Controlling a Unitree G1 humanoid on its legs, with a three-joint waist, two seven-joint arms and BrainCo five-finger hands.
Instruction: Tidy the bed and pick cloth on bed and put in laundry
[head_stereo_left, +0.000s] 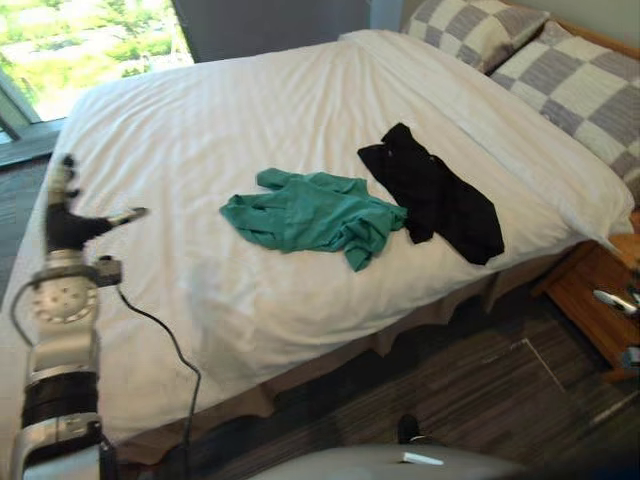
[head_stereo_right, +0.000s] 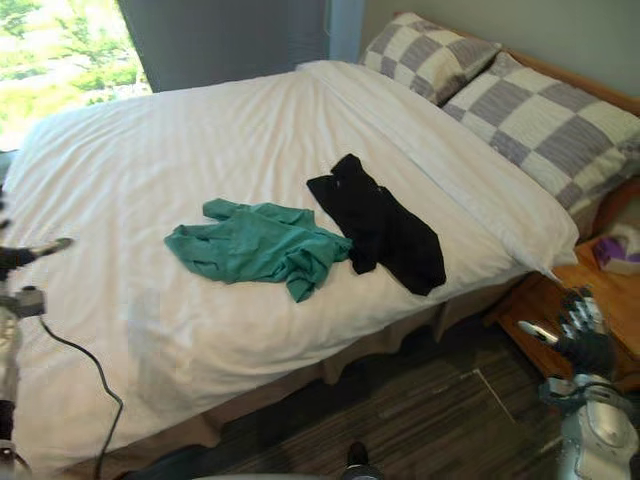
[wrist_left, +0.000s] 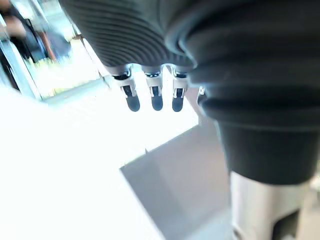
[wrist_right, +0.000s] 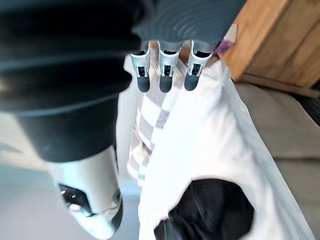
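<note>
A crumpled green cloth (head_stereo_left: 310, 215) lies near the middle of the white bed (head_stereo_left: 200, 150). Just to its right a black cloth (head_stereo_left: 435, 195) lies stretched out, also seen in the right wrist view (wrist_right: 210, 207). My left hand (head_stereo_left: 62, 215) hovers over the bed's left edge, fingers straight and thumb out, holding nothing. My right hand (head_stereo_right: 578, 335) hangs off the bed's right side by the nightstand, fingers relaxed and empty. Both hands are well apart from the cloths.
Two checkered pillows (head_stereo_right: 520, 100) rest at the head of the bed on the right. A wooden nightstand (head_stereo_right: 600, 290) stands close to my right hand. A bright window (head_stereo_left: 80, 40) is at the far left. Dark striped floor (head_stereo_right: 430, 400) runs along the bed's near side.
</note>
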